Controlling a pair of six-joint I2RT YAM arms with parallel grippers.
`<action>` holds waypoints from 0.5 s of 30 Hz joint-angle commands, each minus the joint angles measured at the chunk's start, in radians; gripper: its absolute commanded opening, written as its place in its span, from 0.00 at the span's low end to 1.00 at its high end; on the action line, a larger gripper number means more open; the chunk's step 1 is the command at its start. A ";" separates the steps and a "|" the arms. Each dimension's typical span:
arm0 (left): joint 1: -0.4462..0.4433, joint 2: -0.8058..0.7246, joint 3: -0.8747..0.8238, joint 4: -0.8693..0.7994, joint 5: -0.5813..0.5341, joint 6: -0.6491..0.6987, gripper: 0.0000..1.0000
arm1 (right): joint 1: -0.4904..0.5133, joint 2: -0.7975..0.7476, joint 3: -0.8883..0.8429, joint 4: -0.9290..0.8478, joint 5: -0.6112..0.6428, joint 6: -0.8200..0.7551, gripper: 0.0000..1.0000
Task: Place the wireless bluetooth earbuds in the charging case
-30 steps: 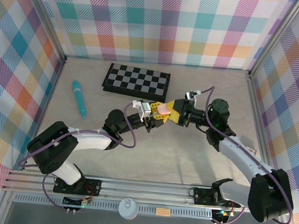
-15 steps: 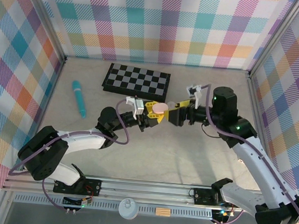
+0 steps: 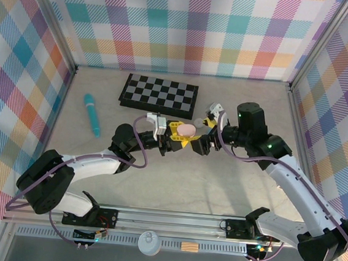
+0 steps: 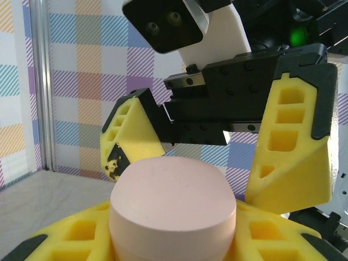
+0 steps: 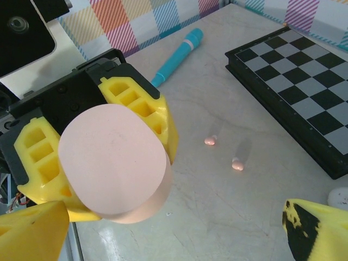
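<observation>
One risk: the closed pink charging case [image 5: 111,160] could be twisted out of its grip if the lid is caught off-centre by the right pincer [image 3: 200,133].
Left pincer [image 3: 181,135]: closed narrowly on the case, which is held off the tabletop [image 5: 217,217].
Right pincer: spread wide, nothing held, faced toward the case.
Pink earbuds [image 5: 210,140]: two are seen lying on the tabletop below the right pincer.

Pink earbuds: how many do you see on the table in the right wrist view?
2. One earbud lies nearer the teal stick, the other nearer the chessboard. Others may hide behind the pink case.
</observation>
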 commanded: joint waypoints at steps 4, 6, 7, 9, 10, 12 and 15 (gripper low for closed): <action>0.001 -0.023 -0.013 0.049 0.054 -0.022 0.33 | 0.002 0.019 0.042 0.032 0.078 0.024 0.98; 0.001 -0.026 -0.013 0.049 0.056 -0.024 0.33 | 0.001 0.012 0.041 0.026 0.119 0.026 0.98; 0.002 -0.027 -0.013 0.049 0.058 -0.028 0.33 | -0.001 0.008 0.041 0.025 0.136 0.023 0.98; 0.001 -0.028 -0.014 0.051 0.061 -0.028 0.33 | -0.004 0.001 0.042 0.022 0.141 0.027 0.98; 0.001 -0.027 -0.014 0.050 0.061 -0.028 0.33 | -0.006 -0.001 0.043 0.024 0.133 0.029 0.98; 0.001 -0.026 -0.014 0.052 0.066 -0.030 0.33 | -0.007 -0.001 0.040 0.033 0.116 0.032 0.97; 0.001 -0.024 -0.014 0.056 0.075 -0.038 0.33 | -0.008 0.006 0.040 0.042 0.116 0.032 0.97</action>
